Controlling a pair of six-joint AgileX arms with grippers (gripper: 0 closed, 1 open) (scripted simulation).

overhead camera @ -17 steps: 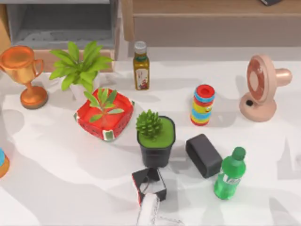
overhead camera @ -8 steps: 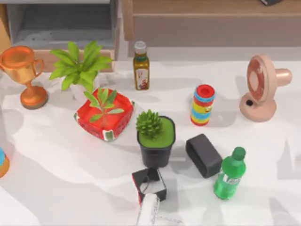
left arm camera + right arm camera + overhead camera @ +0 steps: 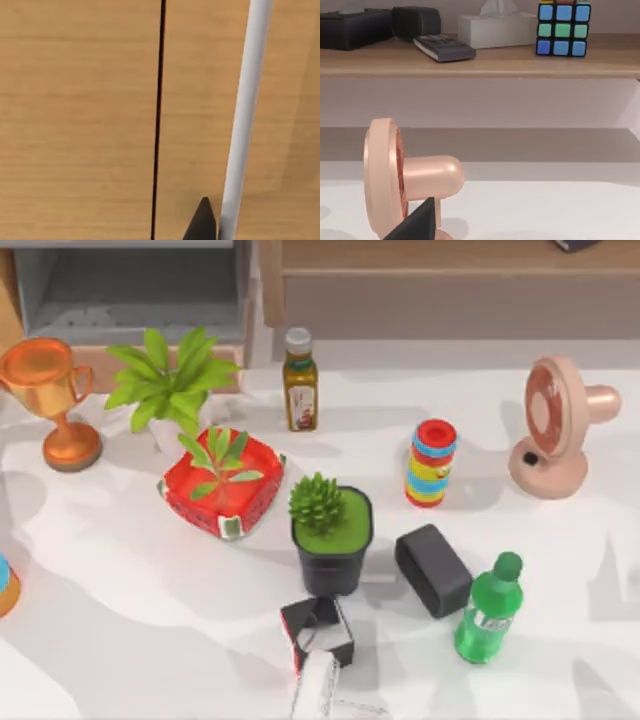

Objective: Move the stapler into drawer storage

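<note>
- The stapler (image 3: pixel 316 687) lies at the near edge of the white surface (image 3: pixel 120 580), a little left of centre in the top view. You see it as a slim, elongated white body lying lengthwise from near to far, and its lower end is cut off by the edge of the view.
- Its far end sits right against a small black open-topped box (image 3: pixel 318 632) with a red side. You cannot tell whether the two touch.
- Just beyond that box stands a black pot holding a green succulent (image 3: pixel 330 530). To the right of the pot lie a black rectangular block (image 3: pixel 433 569) and a green bottle (image 3: pixel 489 609).
- The drawer storage (image 3: pixel 130 285) is at the far left, well apart from the stapler. You can see its grey inner walls and floor and its tan wooden frame. A copper trophy (image 3: pixel 48 400) and a leafy plant (image 3: pixel 168 385) stand in front of it.
- In the left wrist view, the left tool (image 3: pixel 202 222) shows as a dark tip in front of a tan wooden panel (image 3: pixel 75 120), beside a white bar (image 3: pixel 245 120). You cannot tell whether it is released or clenched.
- In the right wrist view, the right tool (image 3: pixel 420 222) shows as a dark tip overlapping the pink desk fan (image 3: pixel 405 177) in the picture. You cannot tell its state either.
</note>
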